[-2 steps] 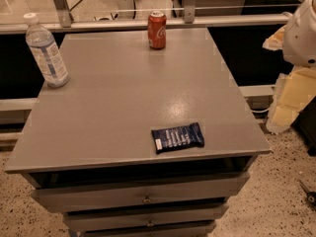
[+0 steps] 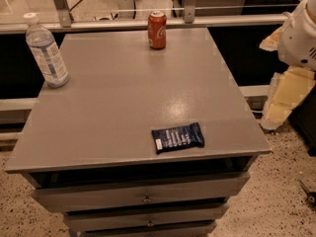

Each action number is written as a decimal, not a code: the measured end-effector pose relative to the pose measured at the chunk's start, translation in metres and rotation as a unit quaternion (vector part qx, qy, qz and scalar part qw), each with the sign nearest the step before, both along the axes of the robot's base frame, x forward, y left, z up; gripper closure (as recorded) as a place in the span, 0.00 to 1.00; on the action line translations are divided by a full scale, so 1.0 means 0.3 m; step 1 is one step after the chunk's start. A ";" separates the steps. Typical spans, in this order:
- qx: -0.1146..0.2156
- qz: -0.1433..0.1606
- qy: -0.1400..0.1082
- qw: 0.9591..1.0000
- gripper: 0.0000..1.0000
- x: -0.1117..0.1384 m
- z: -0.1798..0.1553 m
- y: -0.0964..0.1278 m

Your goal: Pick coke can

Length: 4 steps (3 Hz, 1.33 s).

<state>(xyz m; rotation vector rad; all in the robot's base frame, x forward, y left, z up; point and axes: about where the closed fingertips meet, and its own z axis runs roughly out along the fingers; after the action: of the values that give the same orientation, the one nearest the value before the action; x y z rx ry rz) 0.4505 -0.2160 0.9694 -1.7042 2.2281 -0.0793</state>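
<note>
On the far left of your smooth grey counter [image 2: 98, 132] stands a clear plastic water bottle [image 2: 47, 51], white-capped. At the back edge the coke can [image 2: 157, 30], a red cylinder with silver top, stands upright; a flat dark blue packet [image 2: 177, 137] lies near the front. Off the right side hangs the cream-and-white gripper [image 2: 286, 95], well apart from the can; its opening you cannot tell.

Gripper [image 2: 281, 102] hangs off table's [image 2: 123, 107] R edge, apart from it. Table mid is bare: wide lane from R side and front to can [image 2: 157, 30] at far edge, centre. Bottle [image 2: 47, 51] at L edge, well apart from can. Packet [image 2: 177, 137] lies flat nr front edge, low obstacle. Rail [image 2: 237, 19] runs close behind can, so little room at back.
</note>
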 end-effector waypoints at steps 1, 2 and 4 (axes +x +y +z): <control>0.017 -0.016 -0.016 1.000 0.00 0.121 -0.048 -0.003; 0.041 -0.038 -0.059 0.997 0.00 0.320 -0.081 -0.003; 0.144 -0.082 -0.153 0.974 0.00 0.711 -0.074 0.028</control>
<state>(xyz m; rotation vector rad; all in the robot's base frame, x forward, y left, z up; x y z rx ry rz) 0.6637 -0.2077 0.9471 -1.2627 2.0303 -0.0518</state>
